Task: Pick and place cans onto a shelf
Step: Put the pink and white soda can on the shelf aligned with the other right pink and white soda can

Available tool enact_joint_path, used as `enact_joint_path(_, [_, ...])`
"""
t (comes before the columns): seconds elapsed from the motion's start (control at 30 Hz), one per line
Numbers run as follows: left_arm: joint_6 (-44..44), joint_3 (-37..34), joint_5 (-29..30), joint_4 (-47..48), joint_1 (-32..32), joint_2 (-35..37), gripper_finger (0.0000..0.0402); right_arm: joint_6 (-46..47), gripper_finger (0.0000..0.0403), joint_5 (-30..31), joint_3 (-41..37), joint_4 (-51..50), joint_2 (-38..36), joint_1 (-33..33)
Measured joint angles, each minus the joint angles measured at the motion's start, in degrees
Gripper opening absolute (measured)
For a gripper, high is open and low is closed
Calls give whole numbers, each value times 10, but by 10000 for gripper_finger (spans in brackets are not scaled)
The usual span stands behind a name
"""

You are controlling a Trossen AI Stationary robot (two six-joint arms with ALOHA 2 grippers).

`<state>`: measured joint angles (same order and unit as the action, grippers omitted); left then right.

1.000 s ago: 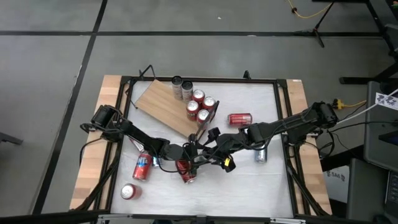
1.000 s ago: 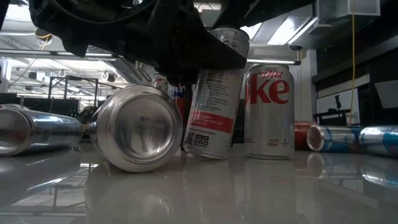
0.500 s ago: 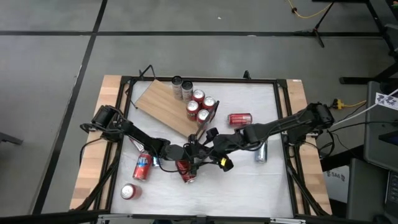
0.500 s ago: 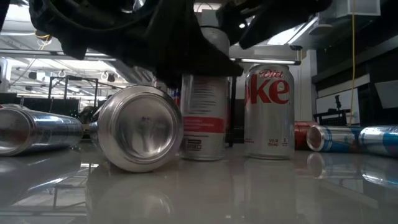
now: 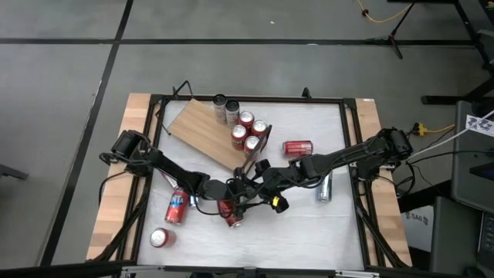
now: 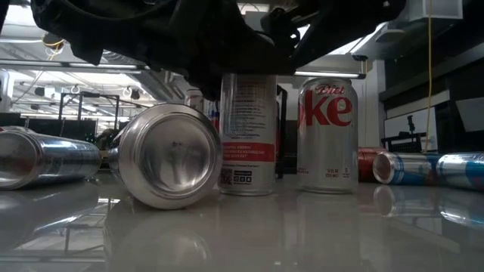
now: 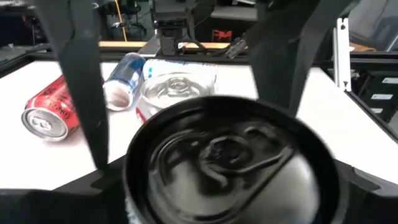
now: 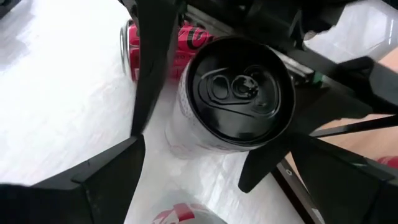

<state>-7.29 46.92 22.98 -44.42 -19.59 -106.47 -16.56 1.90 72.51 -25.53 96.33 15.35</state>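
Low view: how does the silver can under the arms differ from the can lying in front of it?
The upright can stands on its base, label side toward the camera; the lying can rests on its side, its round end toward the camera. The upright can shows red and white print; the lying can shows bare silver metal. Both sit on the white table.

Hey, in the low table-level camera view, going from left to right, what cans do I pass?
Silver can lying on its side at the left edge → silver can lying with its end toward the camera → upright red-and-white can → upright Diet Coke can → blue-and-silver can lying on its side → another lying can at the right edge.
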Motion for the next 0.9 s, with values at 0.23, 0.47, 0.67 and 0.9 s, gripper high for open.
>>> enact_joint_path(0.23, [4,0,11,3,-2,5,336,0,390,6,0,0,0,0])
enact_joint_path(0.47, [3,0,16,5,-3,15,336,0,390,8,0,-1,-5,0])
enact_joint_path(0.67, [4,0,27,7,-7,42,336,0,390,12,23,-31,-13,0])
enact_joint_path(0.9, [5,1,30,30,-7,83,336,10,390,54,120,-173,-15,0])
